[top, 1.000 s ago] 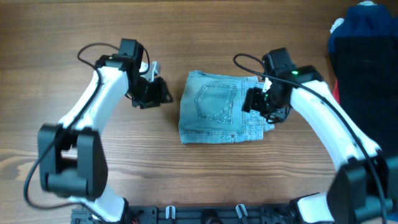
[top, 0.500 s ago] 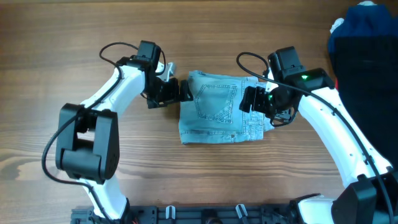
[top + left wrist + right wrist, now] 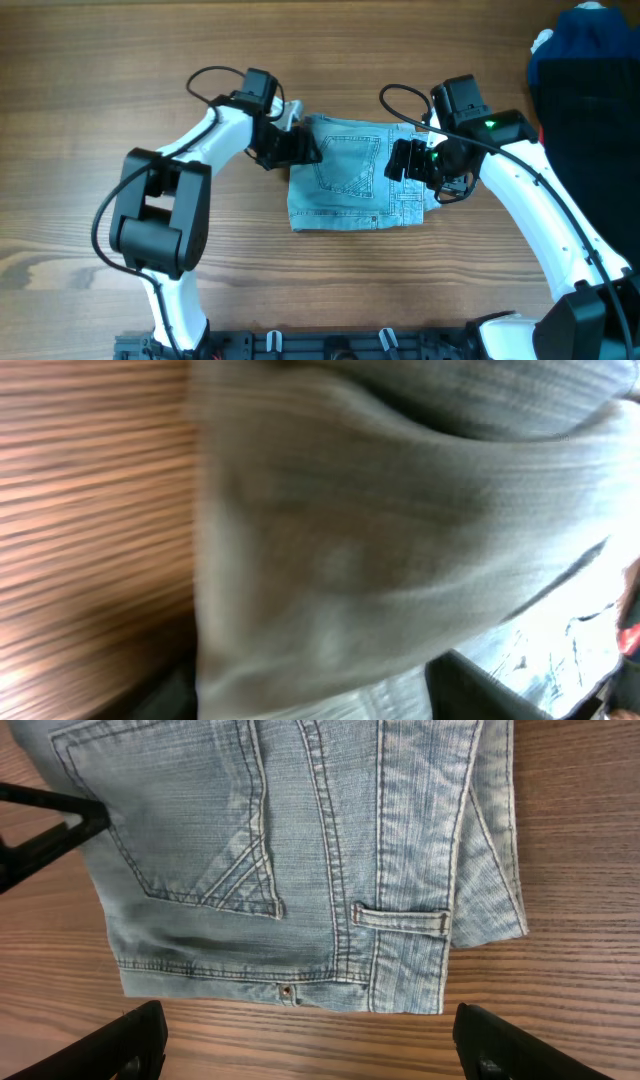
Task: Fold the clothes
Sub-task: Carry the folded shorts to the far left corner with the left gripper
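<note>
Light-blue denim shorts [image 3: 350, 185] lie folded into a compact rectangle at the middle of the wooden table [image 3: 250, 270], a back pocket facing up. At their upper-left edge sits the left pincer [image 3: 300, 148], fingers spread, and blurred denim fills its wrist view. Over the waistband side hangs the right pincer [image 3: 405, 160], fingers wide apart, holding nothing.

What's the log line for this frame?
phase: fold clothes | denim shorts: folded, pocket side up, on table | left gripper: at shorts' left edge, state unclear | right gripper: open, at shorts' right edge
</note>
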Action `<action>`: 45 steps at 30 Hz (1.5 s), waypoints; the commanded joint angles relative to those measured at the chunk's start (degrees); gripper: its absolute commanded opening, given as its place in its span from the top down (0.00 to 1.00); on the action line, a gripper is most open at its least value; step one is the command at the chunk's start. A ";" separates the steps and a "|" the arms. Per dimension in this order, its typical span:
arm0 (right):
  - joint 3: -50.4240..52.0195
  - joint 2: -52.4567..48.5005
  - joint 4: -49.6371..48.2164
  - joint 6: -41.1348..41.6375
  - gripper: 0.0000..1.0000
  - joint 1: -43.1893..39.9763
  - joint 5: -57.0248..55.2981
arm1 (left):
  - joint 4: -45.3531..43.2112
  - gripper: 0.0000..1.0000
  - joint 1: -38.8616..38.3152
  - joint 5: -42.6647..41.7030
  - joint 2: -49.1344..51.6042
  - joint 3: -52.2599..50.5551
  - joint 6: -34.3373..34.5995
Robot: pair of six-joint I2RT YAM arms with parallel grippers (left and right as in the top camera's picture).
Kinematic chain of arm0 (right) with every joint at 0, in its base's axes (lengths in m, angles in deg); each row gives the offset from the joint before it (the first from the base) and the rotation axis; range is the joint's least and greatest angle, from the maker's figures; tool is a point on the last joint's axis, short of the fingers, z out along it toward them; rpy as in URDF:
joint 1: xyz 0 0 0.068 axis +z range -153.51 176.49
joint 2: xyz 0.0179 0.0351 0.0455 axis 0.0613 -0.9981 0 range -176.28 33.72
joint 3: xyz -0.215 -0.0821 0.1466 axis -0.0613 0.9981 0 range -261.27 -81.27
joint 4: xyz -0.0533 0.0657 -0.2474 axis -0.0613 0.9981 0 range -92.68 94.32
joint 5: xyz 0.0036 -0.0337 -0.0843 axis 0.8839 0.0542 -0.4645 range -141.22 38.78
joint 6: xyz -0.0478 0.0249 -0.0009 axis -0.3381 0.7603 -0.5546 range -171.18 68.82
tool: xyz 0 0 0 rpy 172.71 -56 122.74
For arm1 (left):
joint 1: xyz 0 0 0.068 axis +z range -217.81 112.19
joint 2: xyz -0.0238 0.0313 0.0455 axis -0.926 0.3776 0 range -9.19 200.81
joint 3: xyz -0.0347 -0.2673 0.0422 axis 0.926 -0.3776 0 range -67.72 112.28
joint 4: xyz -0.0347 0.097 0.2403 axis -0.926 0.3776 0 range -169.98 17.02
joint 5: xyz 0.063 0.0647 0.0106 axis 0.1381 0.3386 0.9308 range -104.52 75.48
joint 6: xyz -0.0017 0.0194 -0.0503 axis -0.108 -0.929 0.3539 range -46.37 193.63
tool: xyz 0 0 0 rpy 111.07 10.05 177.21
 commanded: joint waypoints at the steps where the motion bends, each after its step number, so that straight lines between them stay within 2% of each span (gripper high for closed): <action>1: -0.22 0.11 -0.13 -1.29 0.08 -0.04 0.66 | -0.13 0.70 -2.14 -0.07 5.11 -1.64 -1.07; 2: -0.20 0.11 -0.13 -1.27 0.07 -0.04 0.66 | -0.44 0.95 -2.21 -0.09 5.16 -1.64 -1.03; 6: 0.20 0.11 -0.13 -1.64 0.08 -0.04 0.63 | -3.76 0.96 -0.70 0.13 5.16 -1.64 2.75; 9: 0.22 -0.02 0.11 -2.73 0.08 -0.04 0.48 | -8.09 0.96 2.78 2.03 5.16 -1.64 9.22; 14: 0.22 -0.02 0.42 -4.24 0.07 -0.04 0.22 | -15.96 0.96 16.13 2.62 5.16 -1.64 22.05; 19: 0.22 -0.02 1.14 -4.26 0.07 -0.04 0.02 | -14.16 0.96 33.27 2.67 5.16 -1.64 25.22; 23: 0.22 -0.02 0.90 -4.26 0.07 -0.04 0.02 | -8.61 0.96 47.58 1.88 5.16 -1.64 26.91; 25: 0.22 -0.02 0.76 -4.22 0.07 -0.04 0.04 | -6.43 0.96 53.24 1.11 5.16 -1.64 26.86; 28: 0.22 -0.02 0.72 -4.22 0.07 -0.04 0.04 | -4.81 0.96 57.81 -0.24 5.16 -1.64 27.04; 33: 0.22 -0.02 0.13 -4.07 0.07 -0.04 0.07 | -2.89 0.96 57.99 -5.97 5.16 -2.08 35.69; 35: 0.22 -0.02 -0.20 -4.07 0.07 -0.04 0.04 | -4.44 0.96 56.04 -8.70 5.16 -2.67 37.51; 39: 0.22 -0.02 -0.33 -4.09 0.07 -0.04 0.04 | -6.88 0.96 50.10 -8.46 5.16 -2.67 42.71; 42: 0.22 -0.02 -0.31 -4.07 0.07 -0.04 0.07 | -12.92 0.96 42.69 -7.96 5.16 -2.67 55.39; 45: 0.24 -0.02 -0.26 -4.11 0.07 -0.04 0.07 | -17.94 0.96 38.10 -3.13 5.16 -2.67 62.23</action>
